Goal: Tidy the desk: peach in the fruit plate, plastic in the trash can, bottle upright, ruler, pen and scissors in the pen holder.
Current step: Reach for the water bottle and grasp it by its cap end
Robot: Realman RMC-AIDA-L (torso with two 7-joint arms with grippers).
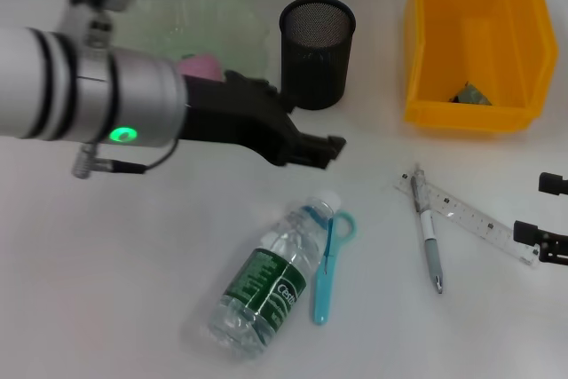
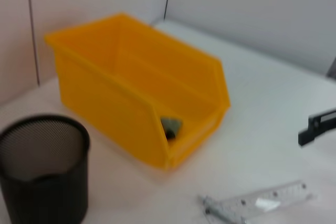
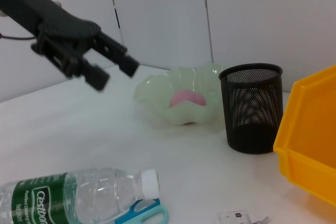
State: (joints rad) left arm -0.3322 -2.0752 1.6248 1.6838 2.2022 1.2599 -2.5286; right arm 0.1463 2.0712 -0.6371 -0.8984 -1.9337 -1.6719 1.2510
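Above the white counter point(image 1: 106, 290), the left tool point(image 1: 333, 150) hangs with its fingers spread apart and nothing between them. Beyond and to its right stands the yellow trash can point(image 1: 470, 42) with a scrap of plastic point(image 1: 469, 93) inside. Behind the tool sits the pale green fruit plate point(image 1: 226, 19) holding the pink peach point(image 1: 200, 66), and the black mesh pen holder point(image 1: 317, 52) stands just beyond its tip. Below the tool lies the bottle point(image 1: 266, 277) on its side, the blue scissors point(image 1: 328, 264) touching its neck. Farther right lie the ruler point(image 1: 470, 219) and, crossing it, the pen point(image 1: 428, 241). The right tool point(image 1: 550, 215) hovers above the ruler's end, fingers apart.
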